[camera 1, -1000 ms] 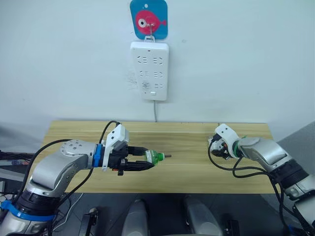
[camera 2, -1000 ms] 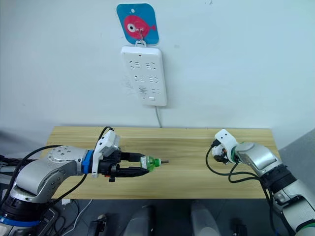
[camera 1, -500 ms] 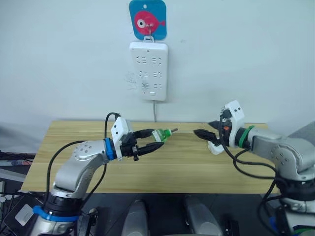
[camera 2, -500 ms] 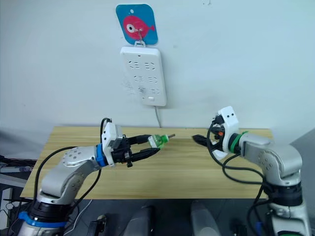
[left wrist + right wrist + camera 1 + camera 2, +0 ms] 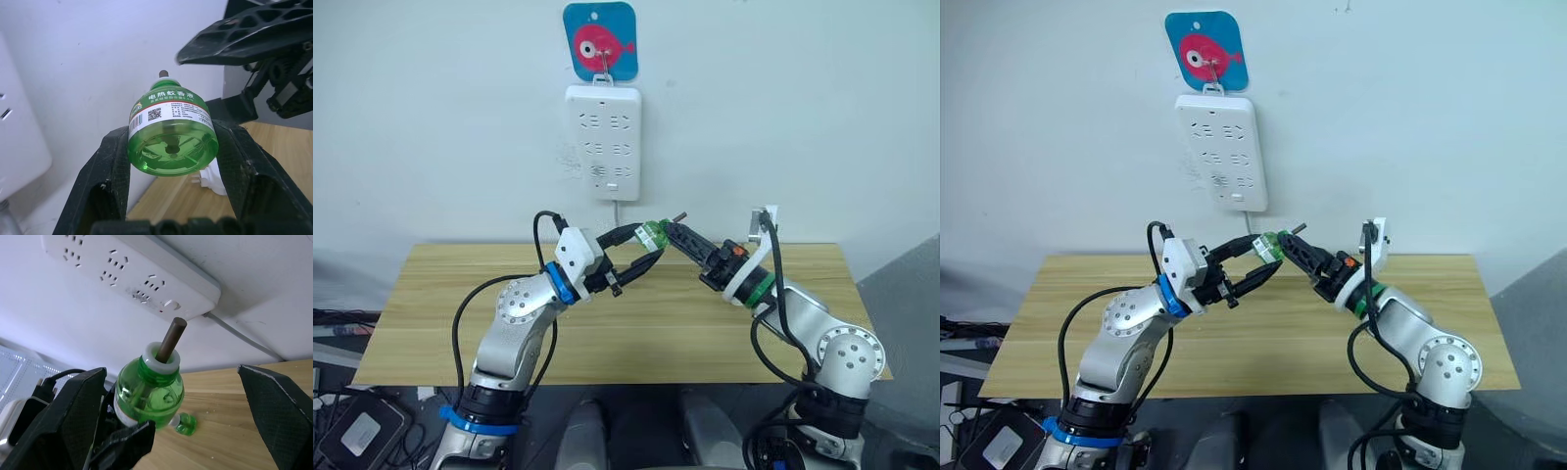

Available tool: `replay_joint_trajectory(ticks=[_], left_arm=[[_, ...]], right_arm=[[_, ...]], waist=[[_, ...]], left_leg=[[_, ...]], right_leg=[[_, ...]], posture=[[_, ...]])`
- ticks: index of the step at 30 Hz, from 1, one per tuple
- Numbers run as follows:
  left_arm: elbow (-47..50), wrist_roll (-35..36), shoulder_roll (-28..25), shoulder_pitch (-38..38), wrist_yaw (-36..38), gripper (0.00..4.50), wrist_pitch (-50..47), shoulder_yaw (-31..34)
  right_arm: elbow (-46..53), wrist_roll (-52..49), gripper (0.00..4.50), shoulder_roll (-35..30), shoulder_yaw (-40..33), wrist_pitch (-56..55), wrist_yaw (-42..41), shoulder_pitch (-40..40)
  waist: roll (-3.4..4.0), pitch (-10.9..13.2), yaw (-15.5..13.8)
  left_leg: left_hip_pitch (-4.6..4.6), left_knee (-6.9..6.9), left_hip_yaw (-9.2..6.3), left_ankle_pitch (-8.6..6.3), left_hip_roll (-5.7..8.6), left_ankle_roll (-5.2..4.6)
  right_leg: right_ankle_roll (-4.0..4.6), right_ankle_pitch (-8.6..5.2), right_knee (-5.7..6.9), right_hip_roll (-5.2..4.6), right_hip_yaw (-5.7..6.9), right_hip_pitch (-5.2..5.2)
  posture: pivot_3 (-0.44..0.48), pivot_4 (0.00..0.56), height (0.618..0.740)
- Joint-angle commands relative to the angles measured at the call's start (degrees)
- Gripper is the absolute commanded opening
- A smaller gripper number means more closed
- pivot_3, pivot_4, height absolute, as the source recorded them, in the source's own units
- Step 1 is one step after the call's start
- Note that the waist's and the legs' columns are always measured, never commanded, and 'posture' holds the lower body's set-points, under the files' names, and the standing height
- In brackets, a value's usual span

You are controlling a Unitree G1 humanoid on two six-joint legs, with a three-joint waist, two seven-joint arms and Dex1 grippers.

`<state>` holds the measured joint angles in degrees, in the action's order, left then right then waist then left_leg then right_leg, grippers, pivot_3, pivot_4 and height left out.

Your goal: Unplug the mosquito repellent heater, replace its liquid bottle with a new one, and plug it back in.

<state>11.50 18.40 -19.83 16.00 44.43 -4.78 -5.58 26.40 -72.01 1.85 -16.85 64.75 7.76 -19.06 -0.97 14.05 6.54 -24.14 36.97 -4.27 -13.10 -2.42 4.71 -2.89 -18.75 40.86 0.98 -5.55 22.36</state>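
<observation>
Left gripper [image 5: 171, 161] clamping green liquid bottle [image 5: 171, 129], seemingly full; right gripper [image 5: 176, 431] spread wide

Both arms are rounded silver-grey metal shells with black joints and looping black cables. The left claw [image 5: 628, 257] has two slim black fingers behind a white wrist block and a blue band; the right claw [image 5: 677, 237] is black too, with a green wrist band and white bracket.

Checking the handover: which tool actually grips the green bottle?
The left tool: its fingers press the bottle on both sides. The right tool is spread wide around the bottle's neck, not touching it.
</observation>
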Motion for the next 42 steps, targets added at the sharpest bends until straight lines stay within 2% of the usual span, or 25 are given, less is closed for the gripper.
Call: replay_joint_trajectory(ticks=[1, 3, 6, 13, 15, 22, 24, 26, 29, 32, 34, 36, 38, 42], left_arm=[[0.83, -0.55, 0.63, 0.93, -0.35, 2.25, 1.72, -0.39], [1.17, -0.56, 0.73, 1.06, -0.42, 2.25, 1.54, -0.64], [1.41, -0.71, 1.15, 0.95, -1.00, 2.25, 1.29, -0.65], [2.46, -0.57, 2.02, 0.65, -2.20, 2.25, 0.32, -1.39], [3.00, -0.34, 1.91, 0.30, -2.13, 2.25, 0.16, -1.50], [3.88, 0.20, 1.43, -0.88, -3.16, 2.25, -1.31, -0.62], [4.03, 0.09, -0.34, -1.85, -2.17, 2.99, -1.98, -0.03], [3.94, -0.60, -2.94, -3.22, -2.08, 3.53, -3.74, 1.31], [4.23, 0.99, -9.36, -6.45, 0.45, 4.45, -11.24, 2.50], [5.68, 1.51, -15.43, -10.18, 3.57, 4.50, -16.34, 2.33], [8.12, 3.34, -18.12, -12.82, 5.12, 4.50, -19.56, 2.75], [10.03, 4.99, -19.29, -14.34, 5.93, 4.50, -21.53, 3.22], [11.28, 5.68, -18.86, -15.36, 4.60, 4.50, -22.34, 4.32], [13.04, 5.04, -17.74, -17.61, 2.07, 4.50, -21.92, 4.94]], right_arm=[[0.20, -2.88, 4.50, 0.31, 1.80, -3.29, 1.55, -1.50], [-0.35, -4.17, 4.50, 0.44, 2.51, -4.62, 2.32, -1.79], [-0.86, -4.47, 3.96, -0.64, 4.40, -5.56, 2.31, -2.10], [-2.04, -6.72, 1.38, -1.39, 7.07, -8.38, 3.26, -2.23], [-2.15, -7.90, 0.80, -1.87, 7.63, -8.79, 3.17, -2.20], [-2.78, -12.68, 0.81, -3.42, 9.09, -10.15, 3.76, -2.09], [-2.93, -11.90, 0.81, -4.72, 9.17, -10.51, 3.03, -2.30], [-3.30, -7.67, 0.81, -7.29, 9.26, -11.62, 0.82, -2.29], [-4.70, 2.83, 0.81, -12.43, 11.59, -15.05, -4.98, -1.95], [-6.77, 18.64, 0.81, -17.67, 18.68, -22.72, -11.89, -1.17], [-13.37, 37.03, 0.81, -21.32, 27.64, -37.33, -16.82, -0.38], [-19.93, 47.93, 0.81, -21.64, 32.08, -48.98, -19.76, 0.03], [-27.83, 55.03, 0.81, -19.92, 34.39, -58.80, -21.43, -0.48], [-43.93, 63.49, 0.81, -15.61, 35.85, -70.51, -22.69, -3.64]], waist=[[0.00, 0.00, 0.06], [0.00, 0.00, 0.10], [0.00, 0.00, 0.10], [0.00, 0.00, 0.06], [0.00, 0.00, 0.07], [0.00, 0.00, 0.05], [0.00, 0.00, 0.06], [0.00, 0.00, 0.26], [0.00, 0.00, 0.27], [0.02, 0.01, 0.34], [0.01, 0.02, 0.22], [0.00, 0.02, 0.01], [0.00, 0.08, -0.29], [-0.06, 0.14, -0.41]], left_leg=[[0.00, -0.01, 0.00, 0.00, 0.00, 0.00], [0.00, -0.02, 0.00, 0.00, -0.01, 0.00], [0.00, -0.02, -0.01, 0.00, -0.01, 0.00], [-0.01, -0.01, -0.01, 0.00, -0.01, 0.00], [-0.01, -0.02, -0.01, 0.00, 0.00, 0.00], [-0.01, -0.04, -0.01, 0.00, -0.01, 0.00], [-0.01, -0.03, -0.01, 0.00, -0.01, 0.00], [0.01, -0.04, -0.01, 0.00, -0.02, 0.00], [0.04, -0.07, -0.01, 0.00, -0.05, -0.01], [0.06, -0.11, 0.01, 0.00, -0.05, 0.00], [0.09, -0.18, 0.03, -0.01, -0.05, 0.00], [0.09, -0.20, 0.04, -0.01, -0.08, 0.00], [0.09, -0.23, 0.05, -0.01, -0.09, 0.01], [0.14, -0.20, 0.11, -0.01, -0.09, 0.01]], right_leg=[[0.00, 0.00, 0.00, 0.00, 0.00, 0.00], [0.00, 0.00, 0.00, 0.00, 0.01, 0.00], [0.00, 0.00, -0.01, 0.00, 0.01, 0.00], [0.00, 0.00, -0.01, 0.00, 0.01, 0.00], [0.00, 0.00, -0.02, 0.00, 0.00, 0.00], [0.00, -0.01, -0.03, 0.00, 0.01, 0.00], [0.00, -0.01, -0.03, 0.00, 0.00, 0.00], [0.00, -0.01, -0.03, 0.01, 0.00, 0.00], [0.01, -0.02, -0.03, 0.03, 0.00, 0.01], [-0.01, -0.05, -0.05, 0.04, -0.02, 0.03], [-0.05, -0.11, -0.09, 0.03, -0.01, 0.04], [-0.20, -0.19, -0.16, 0.03, 0.01, 0.04], [-0.17, -0.18, -0.16, 0.02, 0.00, 0.05], [0.04, -0.05, -0.15, 0.00, -0.06, 0.00]], posture=[[-0.147, 0.213, 0.725], [-0.147, 0.213, 0.725], [-0.143, 0.210, 0.725], [-0.137, 0.211, 0.725], [-0.135, 0.213, 0.725], [-0.128, 0.214, 0.725], [-0.129, 0.216, 0.725], [-0.127, 0.219, 0.725], [-0.121, 0.222, 0.725], [-0.108, 0.226, 0.725], [-0.097, 0.228, 0.725], [-0.086, 0.232, 0.725], [-0.081, 0.236, 0.725], [-0.056, 0.244, 0.725]])
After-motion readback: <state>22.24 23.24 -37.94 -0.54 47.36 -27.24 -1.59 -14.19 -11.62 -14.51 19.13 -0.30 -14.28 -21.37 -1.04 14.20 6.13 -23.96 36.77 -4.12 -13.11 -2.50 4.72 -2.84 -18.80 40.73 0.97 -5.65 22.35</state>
